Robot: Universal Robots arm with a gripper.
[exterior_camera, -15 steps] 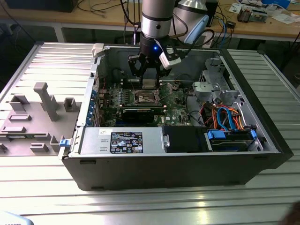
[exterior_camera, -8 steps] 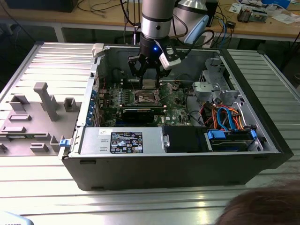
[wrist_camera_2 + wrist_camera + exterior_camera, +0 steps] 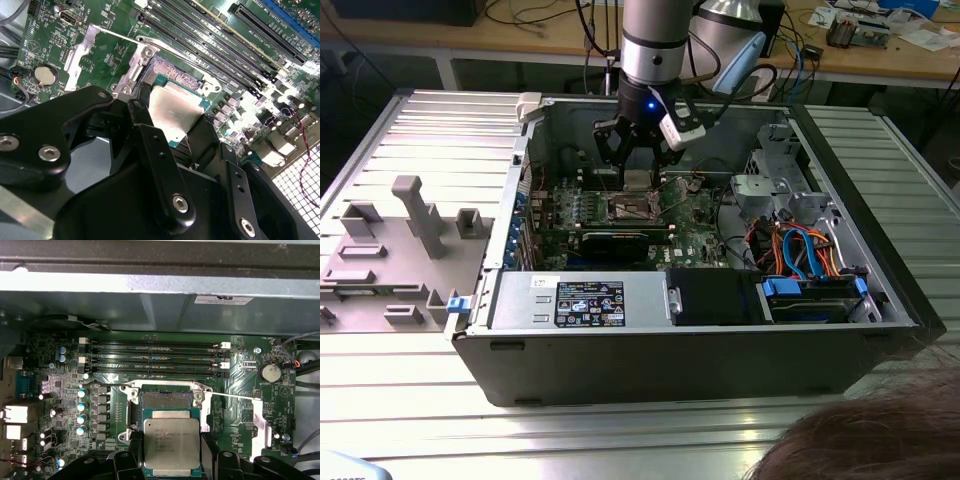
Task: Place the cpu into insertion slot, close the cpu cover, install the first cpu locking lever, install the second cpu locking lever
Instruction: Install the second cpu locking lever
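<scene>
My gripper (image 3: 638, 163) is inside the open computer case, shut on the cpu (image 3: 171, 446), a flat square chip with a dull silver top. Black fingers (image 3: 126, 461) clamp two opposite edges of the chip. The cpu (image 3: 175, 110) hangs just above the insertion slot (image 3: 167, 399), overlapping one side of it while the dark pin field on the other side stays exposed (image 3: 172, 70). The cpu cover (image 3: 261, 422) is swung open beside the slot, a silver metal plate (image 3: 80, 50). A thin locking lever (image 3: 235, 396) stretches from the slot toward the cover.
Long black memory slots (image 3: 155, 360) run beside the socket, and a coin battery (image 3: 271, 373) sits near the cover. A black graphics card (image 3: 615, 240), the power supply (image 3: 580, 300) and a drive cage with cables (image 3: 810, 270) fill the case. A person's hair (image 3: 865, 445) shows at the exterior view's right.
</scene>
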